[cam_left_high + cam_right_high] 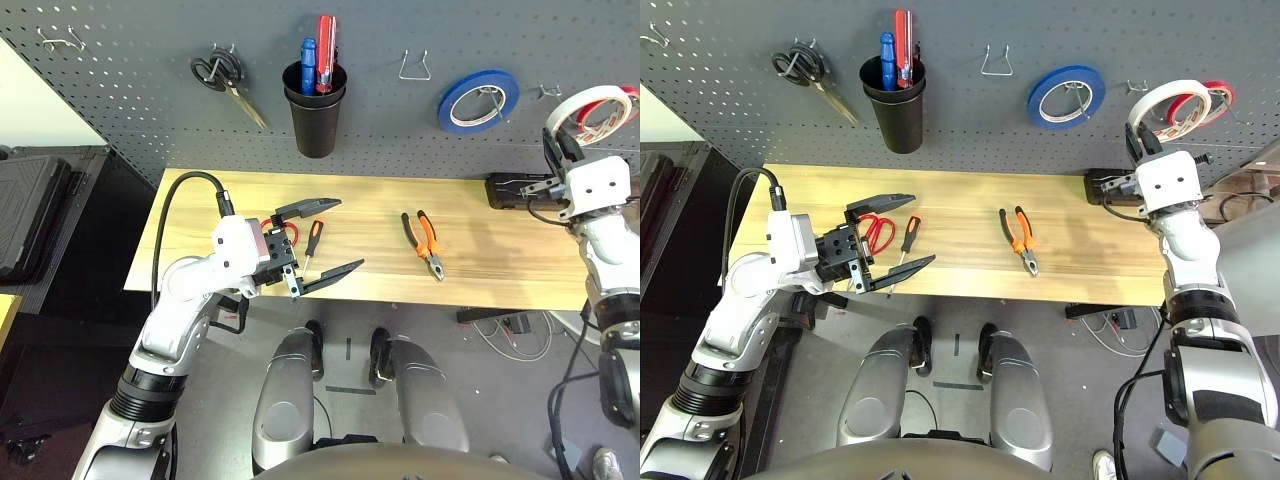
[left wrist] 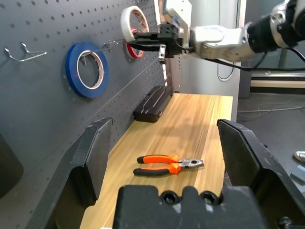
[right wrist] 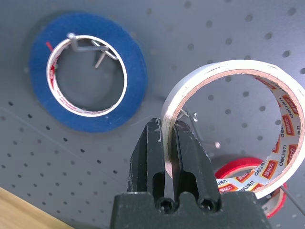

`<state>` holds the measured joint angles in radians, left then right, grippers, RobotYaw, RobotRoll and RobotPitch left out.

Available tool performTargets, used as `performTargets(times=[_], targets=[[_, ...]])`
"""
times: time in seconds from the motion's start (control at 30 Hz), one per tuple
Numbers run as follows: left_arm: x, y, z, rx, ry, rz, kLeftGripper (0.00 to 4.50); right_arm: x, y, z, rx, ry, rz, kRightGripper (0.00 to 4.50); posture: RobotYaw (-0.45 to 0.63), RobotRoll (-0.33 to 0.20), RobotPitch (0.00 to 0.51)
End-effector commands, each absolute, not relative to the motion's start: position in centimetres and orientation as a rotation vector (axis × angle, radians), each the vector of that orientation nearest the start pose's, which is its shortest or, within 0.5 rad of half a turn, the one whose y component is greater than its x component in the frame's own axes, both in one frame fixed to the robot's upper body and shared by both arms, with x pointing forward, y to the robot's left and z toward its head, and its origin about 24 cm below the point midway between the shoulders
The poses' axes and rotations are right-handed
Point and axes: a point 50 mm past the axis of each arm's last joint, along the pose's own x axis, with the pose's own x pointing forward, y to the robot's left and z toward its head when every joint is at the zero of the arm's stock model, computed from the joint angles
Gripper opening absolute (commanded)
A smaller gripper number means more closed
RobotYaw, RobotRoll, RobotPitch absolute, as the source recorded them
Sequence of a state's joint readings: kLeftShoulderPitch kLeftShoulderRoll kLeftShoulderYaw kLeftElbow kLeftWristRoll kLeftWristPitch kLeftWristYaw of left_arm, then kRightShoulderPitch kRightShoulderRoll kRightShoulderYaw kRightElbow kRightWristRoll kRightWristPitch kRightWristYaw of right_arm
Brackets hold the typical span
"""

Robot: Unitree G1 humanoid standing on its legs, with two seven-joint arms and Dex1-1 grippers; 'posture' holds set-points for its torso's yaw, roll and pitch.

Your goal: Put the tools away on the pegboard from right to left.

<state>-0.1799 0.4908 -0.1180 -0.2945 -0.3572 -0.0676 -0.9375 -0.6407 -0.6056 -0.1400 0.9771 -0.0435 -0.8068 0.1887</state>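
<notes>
The right gripper [image 3: 166, 143] pinches the whitish tape roll's [image 3: 228, 71] thin wall, half hiding a glossy red roll [image 3: 240, 179] on the perforated pegboard [image 3: 200, 28]; the left gripper [image 1: 325, 238] gapes wide.

Blue tape roll [image 1: 478, 100] – black-handled scissors [image 1: 224, 78] – both hanging.

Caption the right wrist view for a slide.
Right hand holds the whitish tape roll up to the pegboard, beside the hung blue tape roll.

Red tape roll [image 3: 248, 183] half hidden
</notes>
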Motion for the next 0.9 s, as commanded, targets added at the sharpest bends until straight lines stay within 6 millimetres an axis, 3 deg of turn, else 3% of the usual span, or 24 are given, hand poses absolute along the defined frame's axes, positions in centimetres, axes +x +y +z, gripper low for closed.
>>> performTargets(times=[0.03, 0.3, 0.33, 0.4, 0.67, 0.7, 0.9], targets=[[23.7, 13.7, 14.4, 0.347, -0.352, -1.202, 4.5, 34.0, -29.5, 14.1, -0.596, -0.384, 0.005, 0.07, 0.14, 0.0, 0.221], [23.8, 14.0, 14.4, 0.35, -0.34, -1.186, 4.5, 35.3, -29.2, 14.1, -0.571, -0.305, 0.005, 0.07, 0.15, 0.0, 0.223], [23.8, 14.0, 14.4, 0.35, -0.338, -1.185, 4.5, 35.3, -29.2, 14.1, -0.571, -0.307, 0.004, 0.67, 0.15, 0.0, 0.223], [23.8, 14.1, 14.3, 0.349, -0.333, -1.181, 4.5, 35.2, -29.1, 14.1, -0.572, -0.319, 0.008, 1.22, 0.15, 0.0, 0.223], [23.8, 14.3, 13.9, 0.326, -0.316, -1.162, 4.5, 32.9, -28.1, 12.1, -0.55, -0.378, 0.147, 4.32, 0.15, 0.0, 0.235], [23.8, 14.4, 13.7, 0.325, -0.311, -1.162, 4.5, 32.2, -27.9, 11.4, -0.529, -0.377, 0.177, 4.48, 0.15, 0.0, 0.236], [23.8, 15.1, 13.2, 0.325, -0.273, -1.147, 4.5, 29.3, -26.6, 8.5, -0.376, -0.251, 0.259, 4.48, 0.14, 0.0, 0.244]])
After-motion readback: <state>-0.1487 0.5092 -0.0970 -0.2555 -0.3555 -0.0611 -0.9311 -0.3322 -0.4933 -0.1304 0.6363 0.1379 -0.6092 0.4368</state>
